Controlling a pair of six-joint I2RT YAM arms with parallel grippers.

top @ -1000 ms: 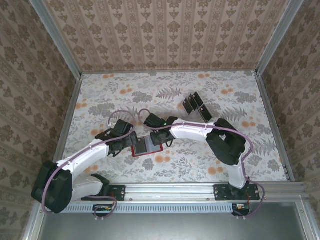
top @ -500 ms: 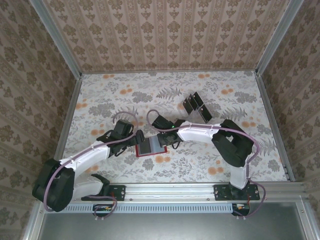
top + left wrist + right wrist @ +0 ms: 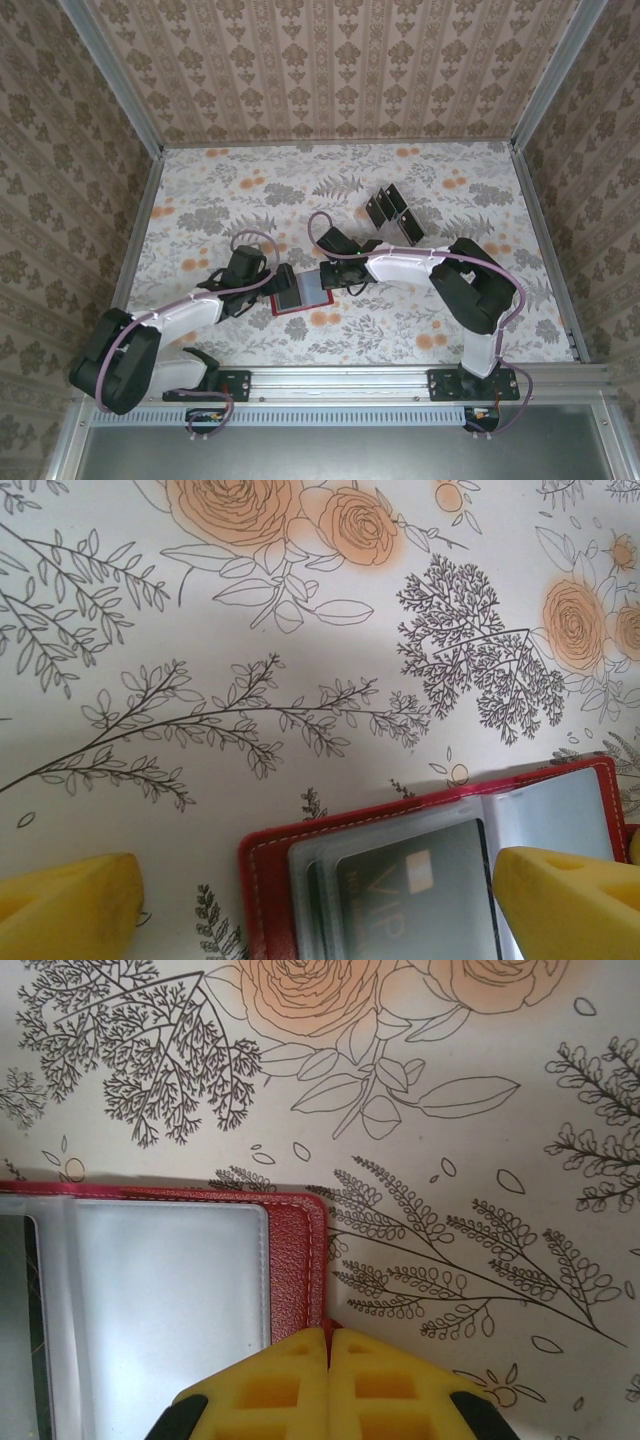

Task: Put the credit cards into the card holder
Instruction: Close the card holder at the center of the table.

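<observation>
left claw (image 3: 281,279) and right claw (image 3: 329,278) flank the open card holder (image 3: 300,297), seemingly touching.

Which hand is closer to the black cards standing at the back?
Right. The right hand, at the right edge of the red wallet, is just in front and left of the cards. The left hand is farther left, over the wallet's left half.

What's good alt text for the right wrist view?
The right gripper, its yellow fingers pressed together, sits at the bottom of the frame against the right edge of the open red card holder. The holder's clear plastic sleeve faces up, and it lies on a tablecloth printed with flowers and leaves.
</observation>
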